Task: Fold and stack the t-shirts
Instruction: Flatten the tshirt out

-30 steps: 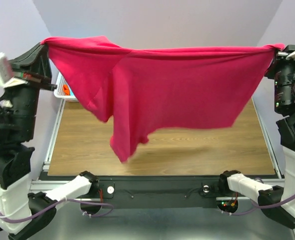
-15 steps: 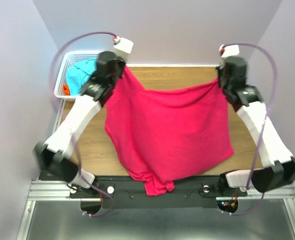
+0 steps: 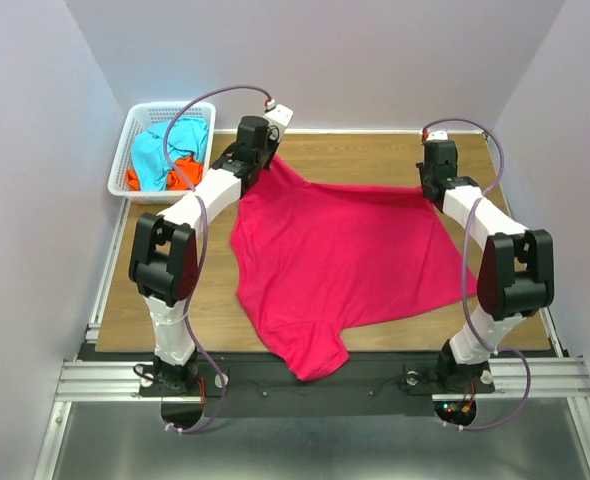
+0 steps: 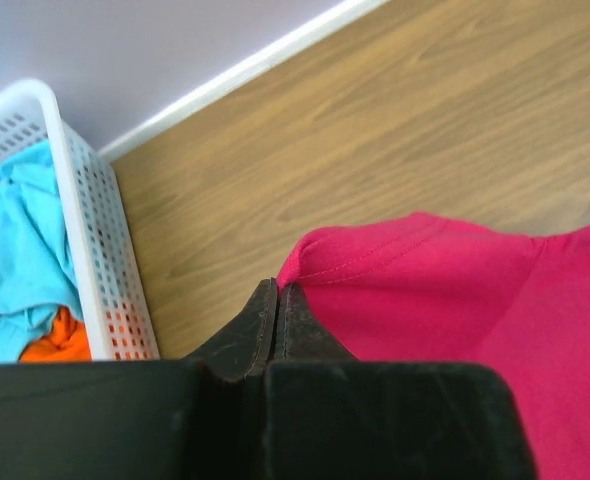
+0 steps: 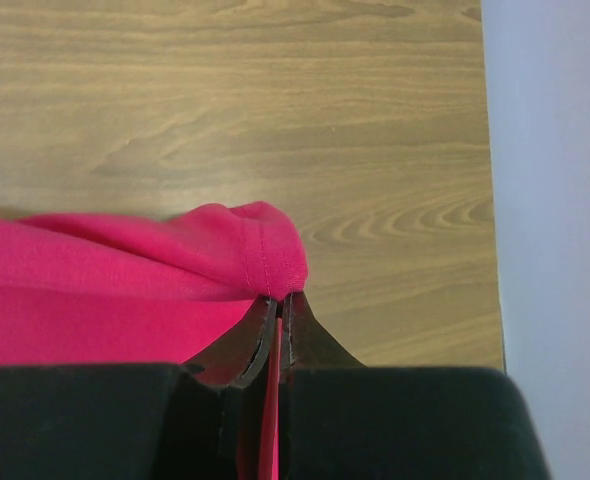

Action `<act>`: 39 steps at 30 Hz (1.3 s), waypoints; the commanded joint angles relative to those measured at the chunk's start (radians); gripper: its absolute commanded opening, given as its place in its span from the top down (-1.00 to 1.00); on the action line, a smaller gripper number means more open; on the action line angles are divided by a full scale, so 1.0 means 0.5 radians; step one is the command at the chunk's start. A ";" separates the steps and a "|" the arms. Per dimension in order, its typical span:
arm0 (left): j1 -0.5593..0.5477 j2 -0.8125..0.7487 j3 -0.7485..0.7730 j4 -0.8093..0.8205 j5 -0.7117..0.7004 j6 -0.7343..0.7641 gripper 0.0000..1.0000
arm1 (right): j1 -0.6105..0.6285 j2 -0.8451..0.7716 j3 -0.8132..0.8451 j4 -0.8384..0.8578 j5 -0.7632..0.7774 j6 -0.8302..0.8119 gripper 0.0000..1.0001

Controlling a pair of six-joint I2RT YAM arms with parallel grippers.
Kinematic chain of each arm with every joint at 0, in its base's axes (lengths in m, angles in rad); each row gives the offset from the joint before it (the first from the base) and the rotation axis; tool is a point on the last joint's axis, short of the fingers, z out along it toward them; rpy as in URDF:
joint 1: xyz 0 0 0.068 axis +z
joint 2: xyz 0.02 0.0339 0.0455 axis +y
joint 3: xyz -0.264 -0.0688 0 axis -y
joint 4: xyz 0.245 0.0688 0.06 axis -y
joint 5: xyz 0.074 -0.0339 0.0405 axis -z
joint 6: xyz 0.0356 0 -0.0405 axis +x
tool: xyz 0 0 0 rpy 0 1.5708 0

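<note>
The crimson-pink t-shirt [image 3: 345,250] lies spread on the wooden table, its near end hanging over the front edge. My left gripper [image 3: 268,155] is shut on its far left corner, well above the table; in the left wrist view the gripper [image 4: 278,287] pinches the shirt's hem [image 4: 455,290]. My right gripper [image 3: 428,188] is shut on the far right corner; in the right wrist view the gripper [image 5: 279,298] holds a fold of the shirt [image 5: 105,280]. The turquoise-blue t-shirt [image 3: 155,150] and orange t-shirt [image 3: 180,176] lie in the basket.
The white lattice basket [image 3: 121,172] stands at the far left corner, just left of my left gripper; it also shows in the left wrist view [image 4: 85,200]. The table [image 3: 375,150] ends at a wall behind, and its right edge [image 5: 490,200] is close to my right gripper.
Both arms swung from holding the shirt stretched high in the air to reaching forward and down. The shirt now lies on the table, still held at both far corners.
</note>
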 commanded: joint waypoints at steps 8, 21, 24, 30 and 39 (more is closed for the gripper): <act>0.033 0.119 0.288 0.357 0.041 0.000 1.00 | -0.090 0.277 0.295 0.357 -0.058 0.047 0.99; 0.057 0.334 0.589 0.330 0.007 -0.025 1.00 | -0.210 0.495 0.519 0.415 0.053 0.062 0.99; 0.061 0.410 0.754 0.330 -0.051 -0.064 1.00 | -0.219 0.563 0.611 0.412 0.169 0.099 0.99; 0.060 0.503 0.896 0.357 -0.024 -0.245 0.22 | -0.219 0.655 0.737 0.412 0.323 0.197 0.53; 0.057 0.184 0.688 0.321 -0.094 -0.414 -0.79 | -0.219 0.450 0.728 0.302 0.250 0.243 -0.16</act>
